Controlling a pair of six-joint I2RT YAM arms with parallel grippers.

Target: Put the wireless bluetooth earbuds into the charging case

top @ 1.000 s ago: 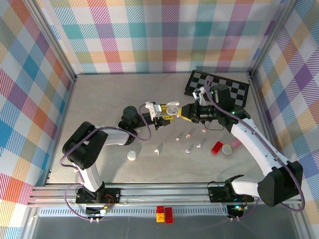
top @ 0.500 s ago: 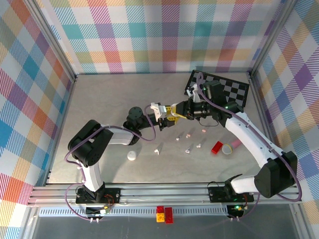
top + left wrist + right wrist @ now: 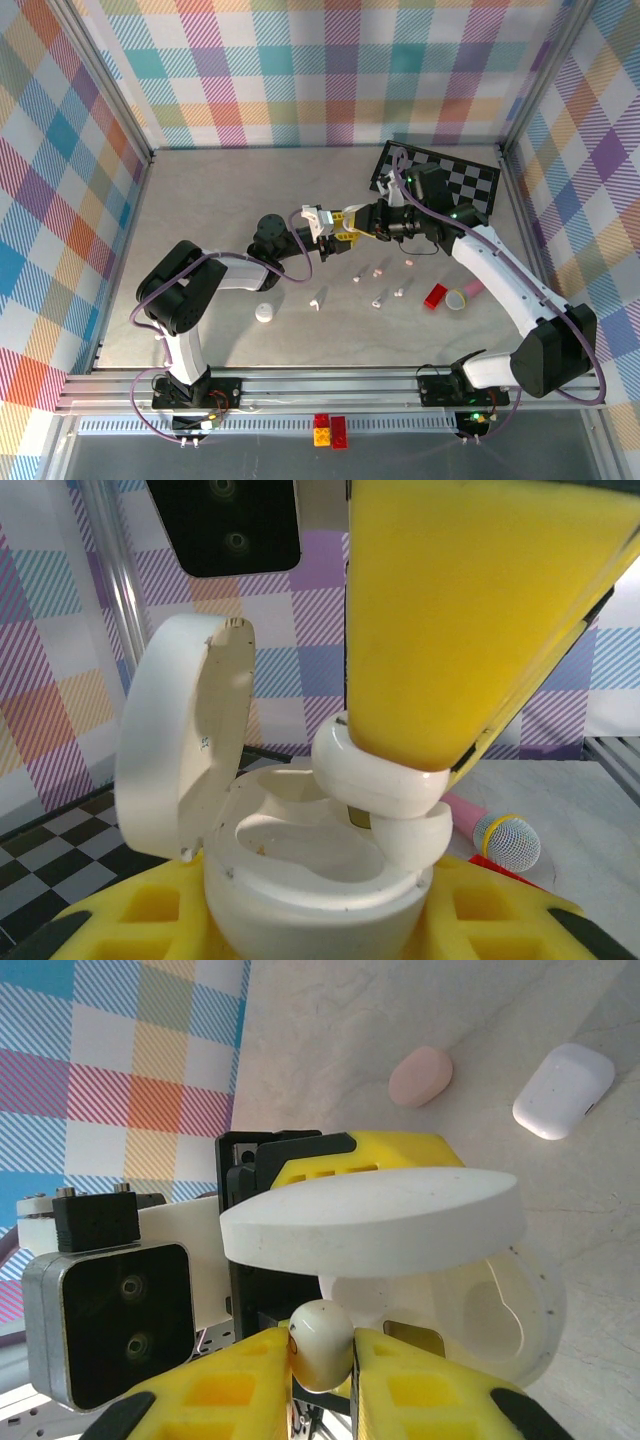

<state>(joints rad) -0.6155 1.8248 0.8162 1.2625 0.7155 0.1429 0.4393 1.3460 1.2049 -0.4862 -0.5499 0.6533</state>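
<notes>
My left gripper [image 3: 322, 226] is shut on the white charging case [image 3: 300, 880], held above the table with its round lid [image 3: 180, 750] swung open. My right gripper [image 3: 322, 1350] is shut on one white earbud [image 3: 320, 1345], pinched between its yellow fingers [image 3: 430, 1380]. In the left wrist view that earbud [image 3: 385, 780] rests on the rim of the case's open cavity, under the right gripper's yellow finger [image 3: 470, 620]. The two grippers meet at mid-table [image 3: 350, 224]. Several more small earbuds [image 3: 378, 271] lie loose on the table in front of them.
A white closed case [image 3: 263, 313] lies front left, and a red block [image 3: 435, 296] with a pink toy microphone [image 3: 465, 297] lies to the right. A checkerboard [image 3: 440, 175] sits at the back right. On the table behind are a pink case [image 3: 420, 1075] and a white case [image 3: 563, 1090].
Over the last second my right gripper moved slightly left with the earbud at the open case, and the left arm shifted slightly right. Little has moved in the last half second.
</notes>
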